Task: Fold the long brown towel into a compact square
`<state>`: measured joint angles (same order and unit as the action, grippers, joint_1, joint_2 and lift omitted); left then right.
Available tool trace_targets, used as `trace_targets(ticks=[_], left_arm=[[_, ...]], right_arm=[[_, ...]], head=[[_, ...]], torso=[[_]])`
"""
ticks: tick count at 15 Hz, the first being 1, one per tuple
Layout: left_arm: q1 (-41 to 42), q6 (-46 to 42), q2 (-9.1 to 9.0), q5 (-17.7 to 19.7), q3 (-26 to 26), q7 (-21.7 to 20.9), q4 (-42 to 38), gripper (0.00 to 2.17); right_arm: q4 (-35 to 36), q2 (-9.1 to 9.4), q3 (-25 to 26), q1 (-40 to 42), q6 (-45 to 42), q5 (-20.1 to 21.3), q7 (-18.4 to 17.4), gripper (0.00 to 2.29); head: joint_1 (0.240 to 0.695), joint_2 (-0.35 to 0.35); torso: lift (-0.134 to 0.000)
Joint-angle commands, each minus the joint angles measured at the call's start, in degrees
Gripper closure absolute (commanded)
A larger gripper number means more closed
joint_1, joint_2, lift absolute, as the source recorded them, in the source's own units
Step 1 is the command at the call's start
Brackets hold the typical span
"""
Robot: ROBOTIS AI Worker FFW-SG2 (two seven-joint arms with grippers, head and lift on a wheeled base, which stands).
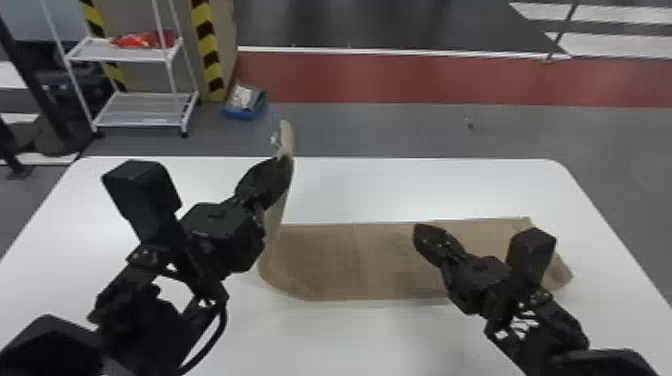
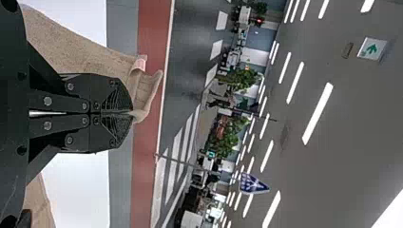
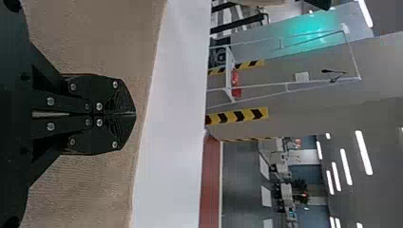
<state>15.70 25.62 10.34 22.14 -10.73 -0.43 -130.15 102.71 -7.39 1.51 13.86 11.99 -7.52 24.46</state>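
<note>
Brown towel (image 1: 350, 260) hangs from the closed left gripper (image 1: 287, 161), lying below the right gripper (image 1: 419, 232), closed, empty.

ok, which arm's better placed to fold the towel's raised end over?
Left, I'd say: the left gripper has the towel by that raised end. The right gripper, shut and empty, is over the flat part.

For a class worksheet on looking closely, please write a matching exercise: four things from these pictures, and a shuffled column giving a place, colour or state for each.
1. Left hand
2. Right hand
3. Table
4. Blue container

A. white
B. on the floor
C. shut and empty, over the brown towel
D. holding up one end of the towel

Pairs: 1-D, 2-C, 3-A, 4-B
</note>
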Motion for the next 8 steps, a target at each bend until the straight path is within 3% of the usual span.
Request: trace_targets(ticks=[1,3,5,7,8], left_arm=[[-3.22,0.0,-0.58,-0.52,-5.35,2.45,0.16,1.6],[-6.47,0.0,-0.58,-1.14,-10.8,5.35,0.6,1.6],[-8.58,0.18,-1.72,-5.97,-17.57,6.84,3.59,1.6],[-8.84,0.0,-2.96,-8.17,-21.96,7.28,7.37,1.6],[-9.1,0.0,-3.22,-8.69,-23.98,7.37,9.48,1.6]], right_arm=[[4.08,-0.25,2.98,3.36,-9.57,-1.36,-2.84,0.0],[5.75,-0.78,7.28,6.18,-14.49,-4.43,-6.35,0.0],[6.19,-1.31,12.56,9.16,-20.47,-8.21,-11.72,0.05],[5.05,-1.22,18.27,10.57,-22.22,-13.31,-13.21,0.05],[4.26,-1.22,20.38,10.92,-22.4,-14.89,-13.21,0.05]], head=[[0.695,-0.086],[0.695,-0.133],[0.695,-0.238],[0.677,-0.35],[0.677,-0.35]], torso=[[-0.125],[-0.125],[-0.125],[-0.125],[-0.125]])
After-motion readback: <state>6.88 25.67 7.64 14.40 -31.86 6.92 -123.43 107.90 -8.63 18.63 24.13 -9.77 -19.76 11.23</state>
